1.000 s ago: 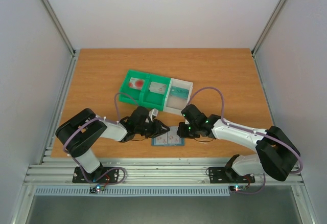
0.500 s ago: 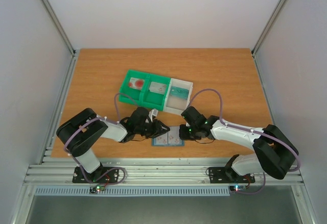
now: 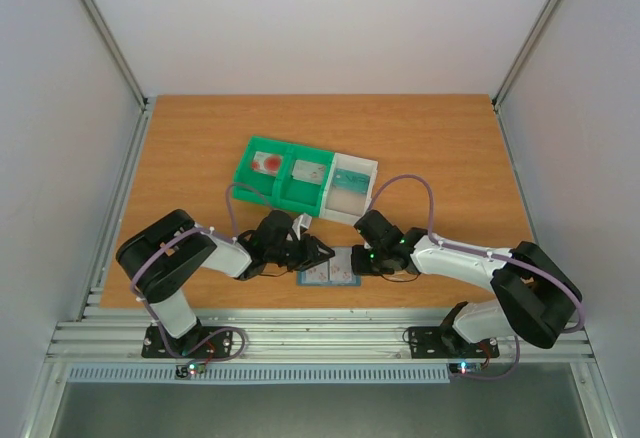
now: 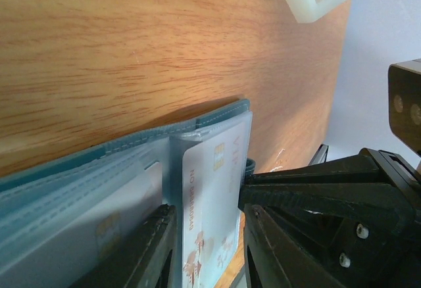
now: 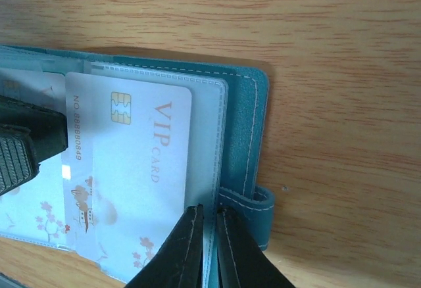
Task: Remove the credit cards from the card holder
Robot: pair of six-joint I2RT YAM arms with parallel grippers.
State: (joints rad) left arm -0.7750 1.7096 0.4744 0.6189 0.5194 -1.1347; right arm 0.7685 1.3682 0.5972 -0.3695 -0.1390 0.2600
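Success means gripping the VIP card [image 5: 141, 169] alone, not its clear pocket [image 5: 209, 137] in the card holder [image 5: 245, 123], which lies open at the near edge of the table [image 3: 450, 148]. The right gripper [image 5: 209, 225] pinches that pocket's edge; the left gripper [image 4: 207, 235], fingers [image 4: 148, 255] apart astride the card, should close on it and draw it out.
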